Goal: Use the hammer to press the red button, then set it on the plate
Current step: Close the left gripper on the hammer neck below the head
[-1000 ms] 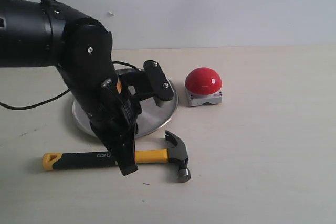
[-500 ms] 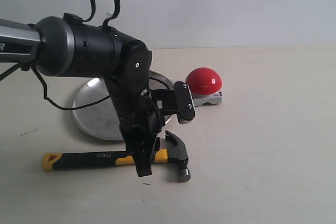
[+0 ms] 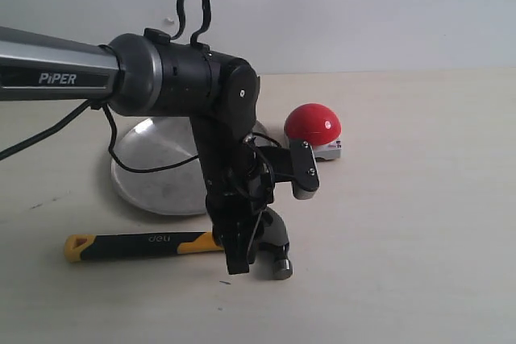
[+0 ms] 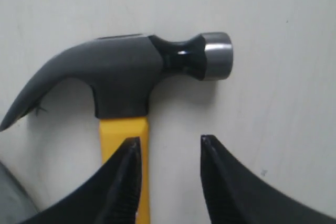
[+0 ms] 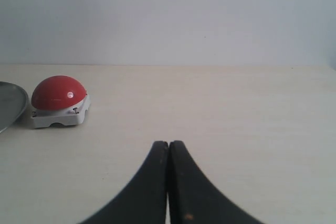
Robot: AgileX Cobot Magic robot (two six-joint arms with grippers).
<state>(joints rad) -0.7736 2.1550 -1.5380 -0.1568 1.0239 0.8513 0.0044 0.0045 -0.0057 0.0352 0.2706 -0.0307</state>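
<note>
The hammer (image 3: 145, 244) lies flat on the table in front of the plate (image 3: 157, 175), with its dark head (image 3: 274, 241) to the right and its looped yellow end to the left. My left gripper (image 3: 239, 262) points down over the handle right beside the head. In the left wrist view it (image 4: 170, 141) is open and holds nothing. One fingertip (image 4: 130, 153) overlaps the yellow handle (image 4: 123, 129) below the head (image 4: 126, 72), and the other is over bare table. The red button (image 3: 313, 125) sits right of the plate. My right gripper (image 5: 168, 144) is shut and empty, well away from the red button (image 5: 58, 92).
The left arm's black forearm crosses above the plate's right part. A cable trails over the table at the left. The plate's rim (image 5: 11, 103) shows at the edge of the right wrist view. A pale wall stands behind the table.
The left arm has swung right along the hammer handle, from over its black grip to beside the head, uncovering most of the plate. Hammer, button and plate have not moved.
</note>
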